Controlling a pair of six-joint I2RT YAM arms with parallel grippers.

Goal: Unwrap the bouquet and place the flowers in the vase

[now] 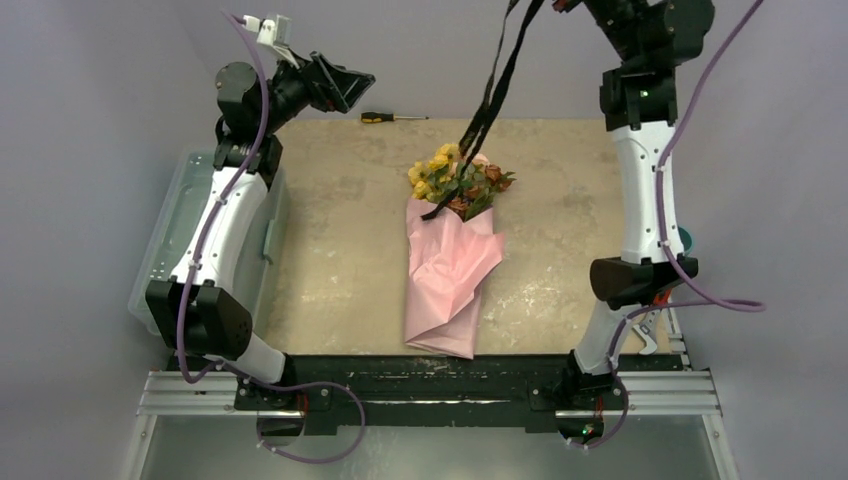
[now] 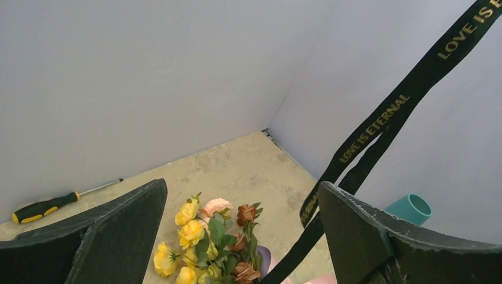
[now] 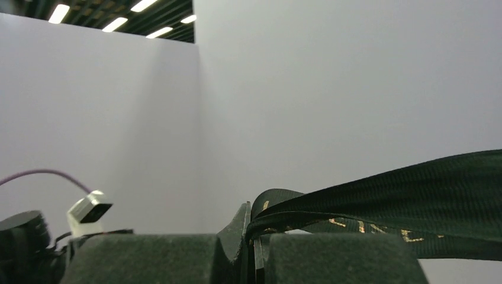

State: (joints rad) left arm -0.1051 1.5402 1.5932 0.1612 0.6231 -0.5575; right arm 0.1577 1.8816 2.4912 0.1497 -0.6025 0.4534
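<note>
Right gripper (image 3: 254,251), cropped overhead, pinches the ribbon (image 3: 385,195) above the bouquet (image 1: 450,270). Left gripper (image 2: 241,188) gapes wide; vase (image 2: 409,208) half-hidden.

A robot lab cell: plain grey partition walls (image 1: 100,80), aluminium mounting rail (image 1: 185,392), ceiling strip lights (image 3: 59,13).

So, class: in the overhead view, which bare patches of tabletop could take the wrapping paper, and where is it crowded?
Bare tabletop lies between the pink paper-wrapped bouquet and the translucent plastic box, and again between bouquet and the white right arm. Crowded: above the flowers, where the black ribbon hangs, and by the black-and-yellow screwdriver.
</note>
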